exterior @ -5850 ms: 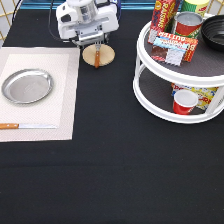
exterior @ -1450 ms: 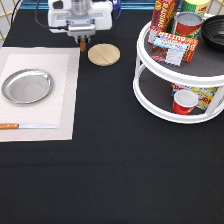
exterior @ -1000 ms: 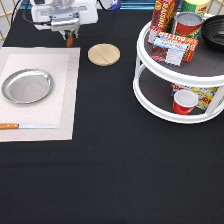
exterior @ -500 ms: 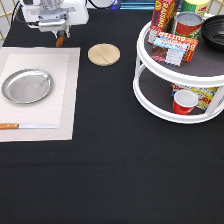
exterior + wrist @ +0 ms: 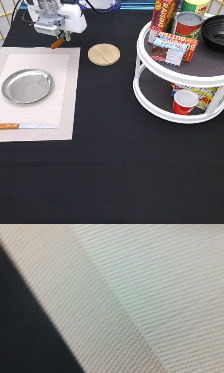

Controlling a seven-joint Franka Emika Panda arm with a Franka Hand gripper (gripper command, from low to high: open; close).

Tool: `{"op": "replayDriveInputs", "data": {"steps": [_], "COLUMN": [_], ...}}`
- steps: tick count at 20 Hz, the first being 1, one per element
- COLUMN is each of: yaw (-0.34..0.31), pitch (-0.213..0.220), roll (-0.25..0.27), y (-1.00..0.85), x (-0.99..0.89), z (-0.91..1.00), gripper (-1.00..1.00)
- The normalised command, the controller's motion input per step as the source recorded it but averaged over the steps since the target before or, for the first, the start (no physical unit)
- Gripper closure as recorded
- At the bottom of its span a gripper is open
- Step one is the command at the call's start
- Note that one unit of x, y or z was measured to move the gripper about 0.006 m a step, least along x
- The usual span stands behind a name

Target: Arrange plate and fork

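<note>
Since the earlier frames, we see the hand (image 5: 60,36) has swung from over the wooden disc (image 5: 104,54) toward the exterior view's left, and it now hangs at the top edge of the mat (image 5: 37,92). Out from under it pokes a brown handle, which we take for the fork (image 5: 57,43), carried tilted and just above the mat's upper edge. The hand looks closed on the fork, though its fingers are mostly hidden under the white body.

In that same view, the plate (image 5: 27,86) sits flat on the mat's left half, and the knife (image 5: 25,126) lies along the mat's bottom edge with its handle toward the left. Both are well apart from the hand. On the right stands a two-tier rack (image 5: 180,75) holding cans and boxes, with a red cup (image 5: 184,101) on its lower shelf.

What could go wrong, in our judgement: the fork is held by a short length and at a slant, so it may twist or slip in the grip, and if it drops it could land half off the mat or askew. A low pass could also clip the plate's rim and shove it.

From the wrist view we get only woven mat (image 5: 150,284) up close and a wedge of black counter (image 5: 25,333). No fork or plate shows there.
</note>
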Motion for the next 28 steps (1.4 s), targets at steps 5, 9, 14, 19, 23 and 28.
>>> {"op": "replayDriveInputs", "data": {"steps": [5, 9, 14, 19, 23, 28], "yaw": [-0.346, -0.278, -0.213, -0.144, -0.075, -0.035], "pitch": [0.092, 0.111, 0.096, 0.071, 0.057, 0.067], "roll": [0.000, 0.000, -0.005, -0.018, -0.002, 0.000], "y": [-0.11, -0.25, -0.39, -0.51, -0.65, -0.73], "x": [-0.03, 0.00, 0.06, 0.17, 0.16, 0.17], "z": [0.13, 0.25, 0.28, 0.14, -0.02, -0.08], "gripper": [1.00, 1.00, 1.00, 1.00, 1.00, 1.00]}}
